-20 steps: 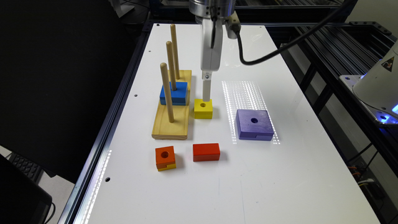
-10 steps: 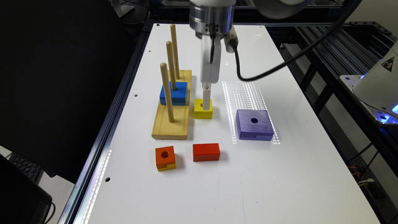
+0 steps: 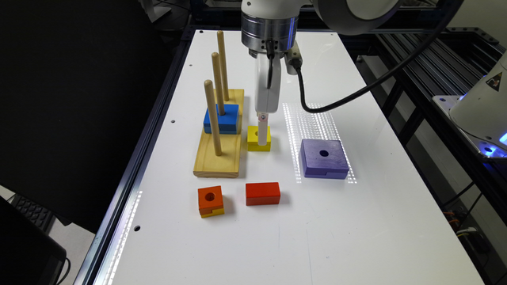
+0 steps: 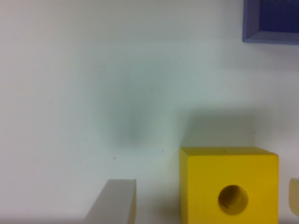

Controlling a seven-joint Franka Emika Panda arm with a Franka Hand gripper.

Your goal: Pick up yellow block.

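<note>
The yellow block (image 3: 259,145), small and square with a round centre hole, sits on the white table just to the exterior view's right of the wooden peg base. My gripper (image 3: 262,133) has come straight down onto it. In the wrist view the yellow block (image 4: 228,186) lies between my two fingers (image 4: 116,201). A clear gap separates that finger from the block, while the other finger sits close against the opposite side. The gripper (image 4: 205,198) is open and has no hold on the block.
The wooden peg base (image 3: 218,147) carries three upright pegs, with a blue block (image 3: 222,118) on the middle one, close beside my gripper. A purple block (image 3: 323,158) lies at the exterior view's right. An orange block with a yellow bottom (image 3: 210,200) and a red block (image 3: 262,193) lie nearer the front.
The arm has come down over the last second, and the fingers now sit level with the yellow block. No block has moved.
</note>
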